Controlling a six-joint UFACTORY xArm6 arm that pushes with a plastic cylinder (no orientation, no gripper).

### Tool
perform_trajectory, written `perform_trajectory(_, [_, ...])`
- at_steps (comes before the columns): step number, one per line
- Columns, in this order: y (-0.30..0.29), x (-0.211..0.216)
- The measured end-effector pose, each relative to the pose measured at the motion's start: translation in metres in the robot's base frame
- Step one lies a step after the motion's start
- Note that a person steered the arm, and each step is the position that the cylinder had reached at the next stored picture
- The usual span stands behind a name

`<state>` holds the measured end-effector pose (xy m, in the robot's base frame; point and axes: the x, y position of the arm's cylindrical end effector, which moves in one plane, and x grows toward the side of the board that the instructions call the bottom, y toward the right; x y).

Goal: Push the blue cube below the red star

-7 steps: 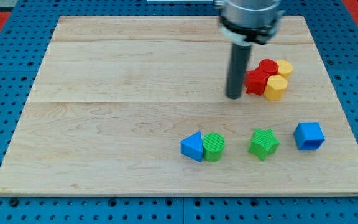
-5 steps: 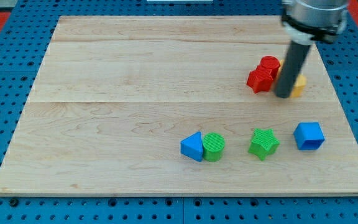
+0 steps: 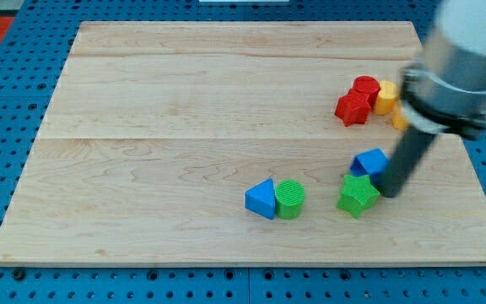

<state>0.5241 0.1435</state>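
The blue cube (image 3: 369,161) sits at the view's right, just above the green star (image 3: 358,194) and touching it. The red star (image 3: 352,109) lies higher up, with a red cylinder (image 3: 365,88) behind it. My tip (image 3: 390,192) is on the board right against the blue cube's right lower side, to the right of the green star. The rod and the arm above it are blurred with motion and hide part of the board's right side.
A yellow block (image 3: 386,97) sits right of the red cylinder; another yellow block (image 3: 399,117) is partly hidden by the arm. A blue triangular block (image 3: 261,199) and a green cylinder (image 3: 290,199) lie side by side near the view's bottom centre.
My tip swept right past the red and yellow blocks, then down to the blue cube's right. The blue cube slid left and up, against the green star. One yellow block shifted right.
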Motion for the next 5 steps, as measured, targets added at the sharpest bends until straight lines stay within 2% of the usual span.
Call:
perform_trajectory(1, [-0.033,-0.009])
perform_trajectory(3, [0.021,0.006])
perform_trajectory(5, [0.025,0.005])
